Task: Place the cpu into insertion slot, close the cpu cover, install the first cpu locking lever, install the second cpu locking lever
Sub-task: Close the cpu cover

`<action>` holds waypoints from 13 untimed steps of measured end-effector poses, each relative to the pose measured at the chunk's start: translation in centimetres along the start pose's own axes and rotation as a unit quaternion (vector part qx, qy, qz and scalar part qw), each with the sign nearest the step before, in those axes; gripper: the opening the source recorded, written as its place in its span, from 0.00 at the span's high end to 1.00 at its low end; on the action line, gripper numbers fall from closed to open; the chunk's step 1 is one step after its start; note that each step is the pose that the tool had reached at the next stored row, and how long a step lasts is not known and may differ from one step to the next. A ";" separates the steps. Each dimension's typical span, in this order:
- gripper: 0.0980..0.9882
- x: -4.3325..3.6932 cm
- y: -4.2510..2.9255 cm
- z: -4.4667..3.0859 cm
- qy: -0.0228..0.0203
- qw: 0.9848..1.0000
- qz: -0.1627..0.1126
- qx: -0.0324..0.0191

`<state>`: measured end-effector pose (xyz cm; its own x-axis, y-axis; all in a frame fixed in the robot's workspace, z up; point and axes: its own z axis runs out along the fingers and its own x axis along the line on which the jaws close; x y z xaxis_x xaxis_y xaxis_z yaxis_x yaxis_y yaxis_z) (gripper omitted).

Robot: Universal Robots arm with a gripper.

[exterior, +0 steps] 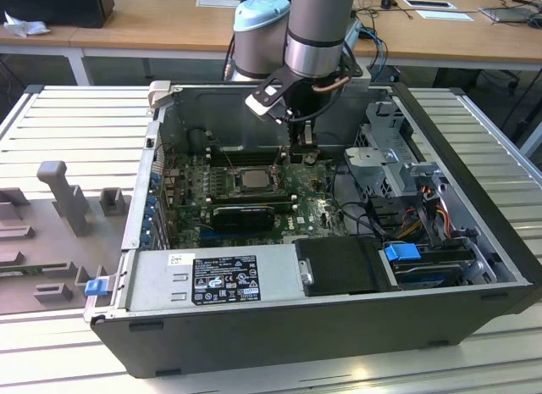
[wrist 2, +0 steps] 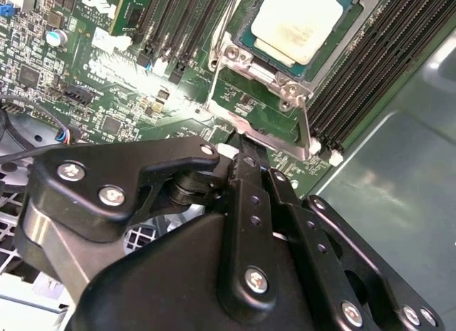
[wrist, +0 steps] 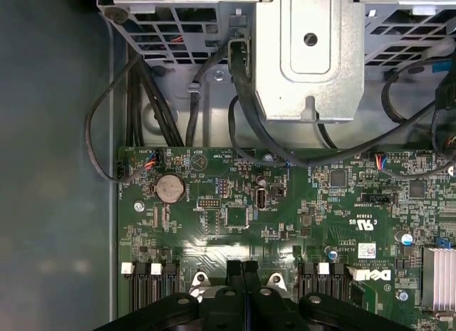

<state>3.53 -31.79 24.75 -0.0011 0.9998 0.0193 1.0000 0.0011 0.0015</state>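
The cpu (wrist 2: 296, 25) is a pale silver square chip lying flat in the insertion slot (wrist 2: 229, 55) on the green motherboard (wrist: 235, 224); the exterior view shows it at mid board (exterior: 251, 177). The silvery cpu cover (wrist 2: 308, 73) frames the chip's edge. A thin metal locking lever (wrist 2: 308, 128) runs along the socket's side. My gripper (wrist 2: 253, 160) hangs just off the socket's edge, to the exterior view's right of the chip (exterior: 306, 141). Its black fingers (wrist: 242, 268) are pressed together, shut, with nothing seen between them.
Long black memory slots (wrist 2: 370, 67) flank the socket on both sides. A grey metal drive cage (wrist: 310, 53) with black cables (wrist: 242, 117) stands beside the board. The case walls (exterior: 254, 114), a power supply (exterior: 216, 275) and a black plastic cover (exterior: 244, 214) hem in the board.
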 end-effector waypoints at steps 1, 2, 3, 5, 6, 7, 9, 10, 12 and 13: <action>0.99 0.00 -0.05 0.00 0.000 1.000 0.000 0.000; 0.99 0.00 -0.12 0.00 0.000 1.000 0.000 0.000; 0.99 0.00 -0.17 0.00 0.000 1.000 0.000 0.000; 0.99 0.00 -0.24 0.00 0.000 1.000 0.000 0.000; 0.99 0.00 -0.28 0.00 0.000 1.000 0.000 0.000; 0.99 0.00 -0.31 0.00 0.000 1.000 0.000 0.000; 0.99 0.00 -0.40 0.00 0.000 1.000 0.000 0.000; 0.99 0.00 -0.43 0.00 0.000 1.000 0.000 0.000; 0.99 0.00 -0.51 0.00 0.000 1.000 0.000 0.000; 0.99 0.00 -0.54 0.00 0.000 1.000 0.000 0.000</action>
<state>2.98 -31.79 24.75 -0.0011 0.9998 0.0193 1.0000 0.0011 0.0014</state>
